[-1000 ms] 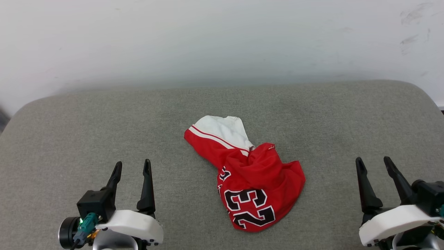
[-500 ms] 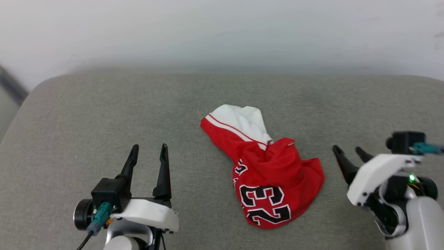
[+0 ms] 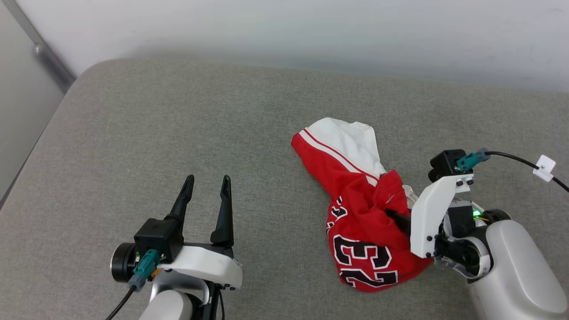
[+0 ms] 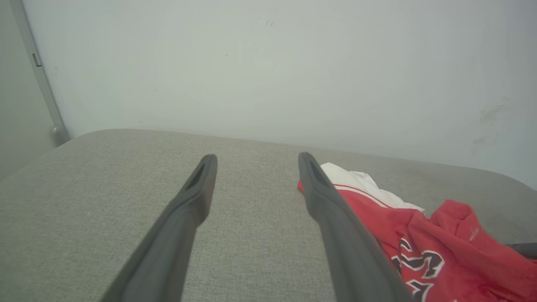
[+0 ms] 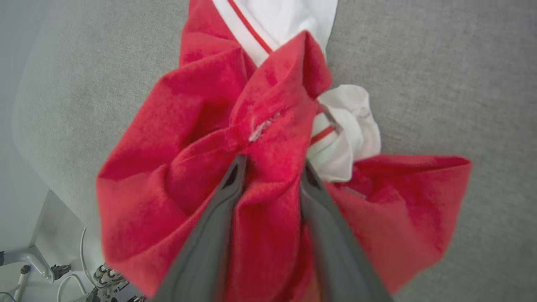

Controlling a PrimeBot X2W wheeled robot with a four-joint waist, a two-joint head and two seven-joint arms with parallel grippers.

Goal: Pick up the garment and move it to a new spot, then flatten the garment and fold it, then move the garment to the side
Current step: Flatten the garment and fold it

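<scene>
- The garment (image 3: 355, 209) lies crumpled in a heap on the grey fabric-covered worktop (image 3: 178, 111), red body bunched up, with the black white-outlined "23" (image 3: 362, 262) showing at its near end.
- A white sleeve (image 3: 351, 138) with red-striped trim pokes out of the garment's far end, toward the pale wall (image 3: 284, 26).
- The right hand (image 5: 272, 167) is down on the garment's right side, its two dark fingers (image 5: 209, 235) dug into the red cloth.
- In the right wrist view those fingers stand apart, astride a raised ridge of red fabric. The cloth fills the gap between them, and the jaws are not drawn together into a tight pinch.
- A second bit of white sleeve bulges out just beyond the right fingertips.
- The left hand (image 3: 208, 180) hangs well to the garment's left, over bare worktop. Its fingers are spread wide and hold nothing.
- In the left wrist view the garment sits just past the right-side finger, apart from it.
</scene>
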